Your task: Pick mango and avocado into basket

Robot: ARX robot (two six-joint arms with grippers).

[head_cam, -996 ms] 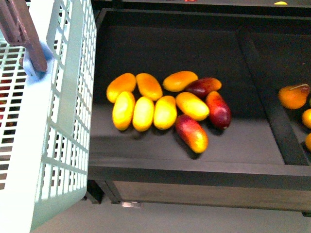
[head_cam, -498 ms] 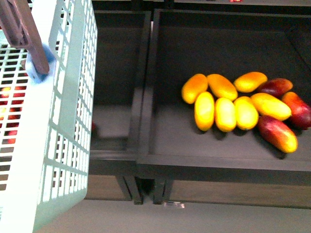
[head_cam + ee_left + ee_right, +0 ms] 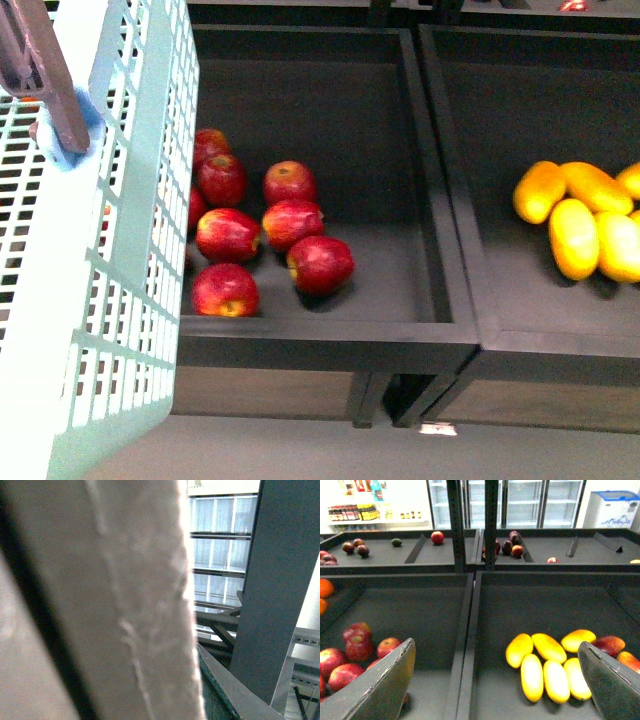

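**Front view:** The light teal slotted plastic basket [image 3: 140, 200] with its brown ribbed handle [image 3: 45, 70] fills the left side. I cannot make out any fruit inside it. Beside it, a black shelf bin [image 3: 320, 340] holds round red apples [image 3: 290, 222]. The next bin holds the elongated, evenly yellow mango [image 3: 575, 238] among others like it, at the far right. No arm shows.

**Left wrist view:** A blurred brownish surface blocks nearly everything, so I cannot tell how the left claw stands.

**Right wrist view:** The right claw [image 3: 495, 644] is spread wide and empty, hovering over the divider between the 2 bins. The mango [image 3: 532, 677] lies in the cluster at the near end of its bin. A small dark green fruit [image 3: 396, 542] sits in a rear bin. It may be the avocado, but it is too small to tell.

The step looks like a move away from the mango, toward the apple bin. To pick the mango, the claw should centre over its bin and span the fruit across its narrow width. It should also stay clear of the red-blushed mangoes [image 3: 610, 645].
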